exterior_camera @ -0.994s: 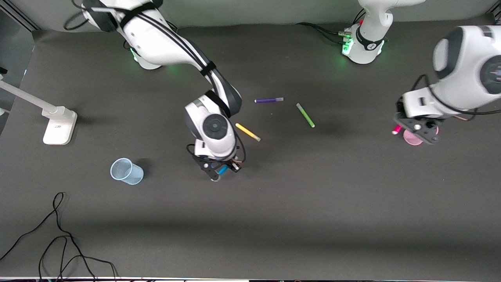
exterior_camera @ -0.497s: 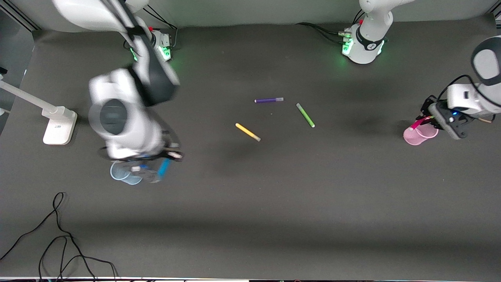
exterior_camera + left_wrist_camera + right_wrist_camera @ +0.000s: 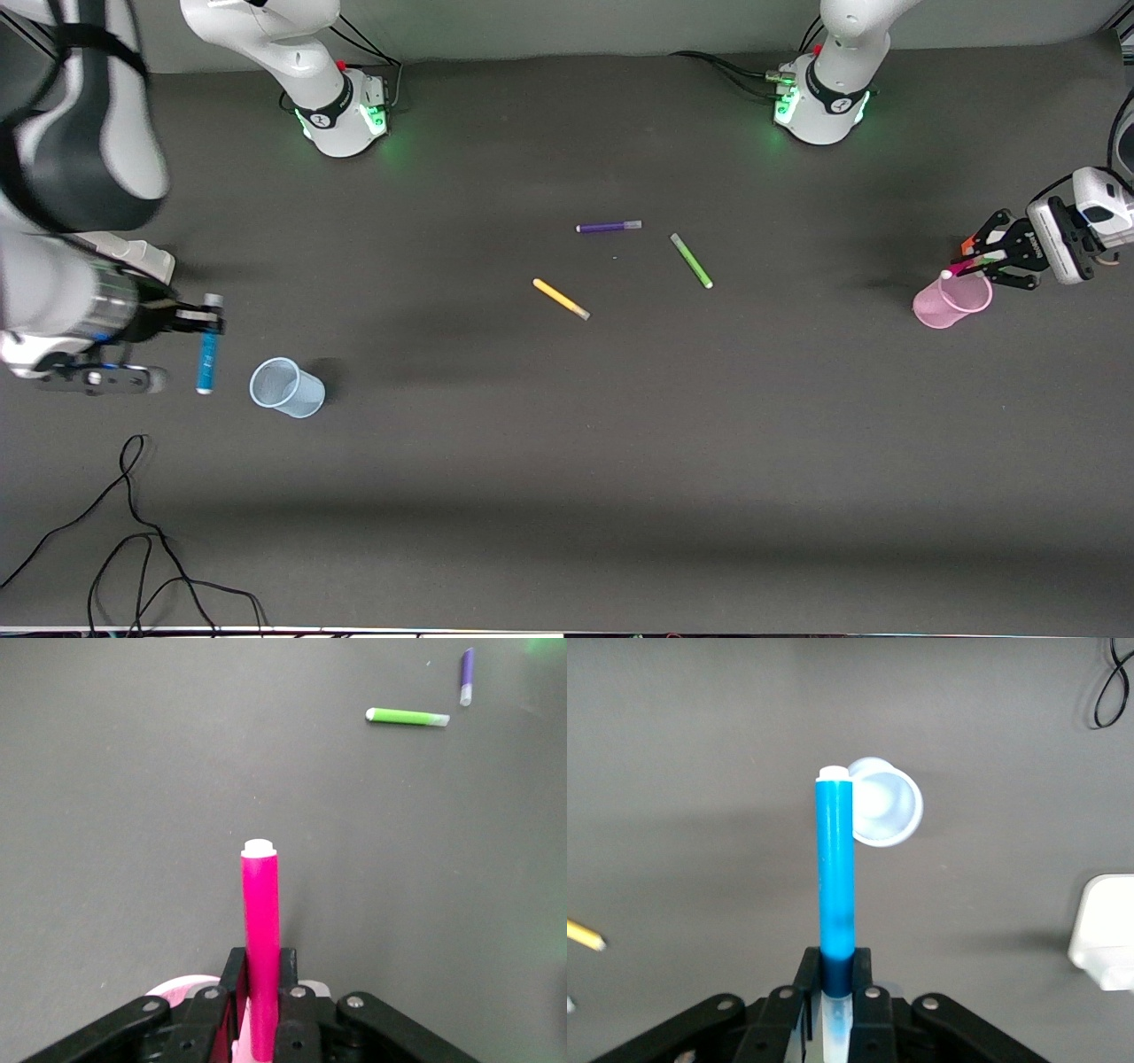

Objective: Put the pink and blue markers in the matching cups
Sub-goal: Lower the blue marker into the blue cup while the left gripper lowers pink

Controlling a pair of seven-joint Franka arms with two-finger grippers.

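Dark matting carries both cups: our right gripper [image 3: 190, 330] clamps the blue marker [image 3: 207, 350] at nine o'clock of the blue cup [image 3: 285, 387], probably lining up a drop. Our left gripper [image 3: 990, 259] pinches the pink marker [image 3: 261, 939], tip seemingly over the pink cup [image 3: 950, 303]

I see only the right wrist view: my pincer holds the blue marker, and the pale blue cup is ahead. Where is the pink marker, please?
Observer: The left pincer is shut on the magenta-pink felt-tip marker.
Operator: Is it near its cup?
Observer: Yes. It hangs over the rim of the pink translucent plastic cup, at the left arm's end of the table.
Operator: Is my marker above its cup?
Observer: No. The right pincer and the bright blue felt-tip marker are over table beside the pale blue translucent plastic cup, toward the right arm's end.
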